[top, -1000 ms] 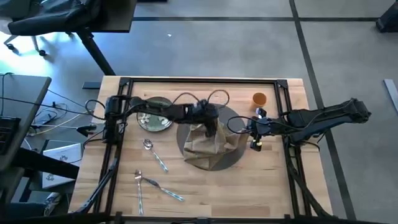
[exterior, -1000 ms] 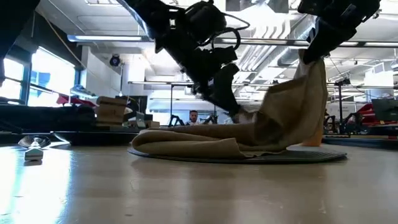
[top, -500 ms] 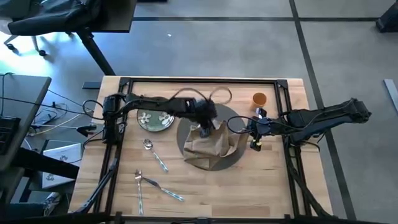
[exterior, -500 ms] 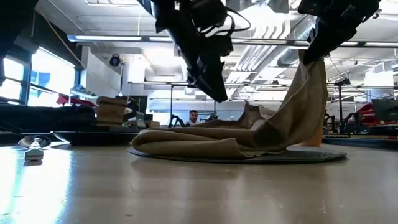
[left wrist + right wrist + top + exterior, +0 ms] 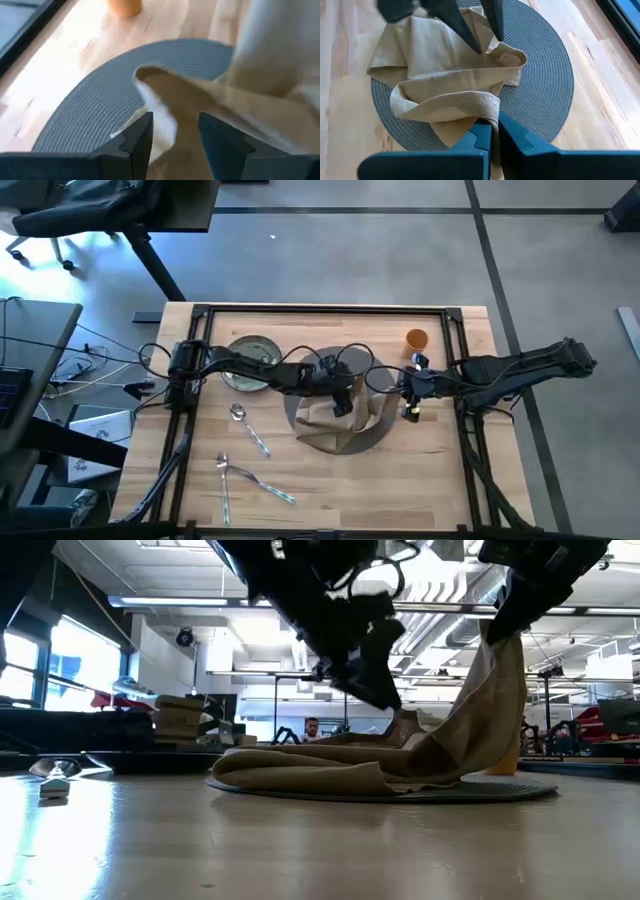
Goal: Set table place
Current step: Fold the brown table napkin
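The beige napkin [image 5: 335, 420] lies crumpled on the round grey mat [image 5: 345, 446] at mid-table. One end of the napkin is drawn up to my right gripper [image 5: 494, 126], which is shut on it. My left gripper [image 5: 175, 135] hangs open just above the napkin's far part, a folded corner [image 5: 165, 85] showing between its fingers. In the low view its fingertips [image 5: 385, 700] stand close over the cloth. The green plate [image 5: 250, 370] lies left of the mat, partly under my left arm. The orange cup [image 5: 417, 338] stands at the far right. Cutlery [image 5: 245, 430] lies at the near left. My right gripper pinches a bunched, hemmed edge of the napkin [image 5: 487, 107] between its two fingers, coming from the table's right and slanting down. That end stands raised above the mat [image 5: 495, 670]. The rest of the cloth slopes down and lies on the mat [image 5: 320, 772].
A black rail frame [image 5: 320, 310] runs around the table top. More cutlery [image 5: 240, 478] lies near the front left. Bare wood [image 5: 400, 480] shows at the near right. Desks, cables and a chair stand beyond the table's left side.
My left gripper lifted off the napkin, then went toward the table's right edge and came down again over the cloth. The part of the napkin it stood on sank onto the mat, and the cloth looks more bunched. My right gripper held its raised end still.
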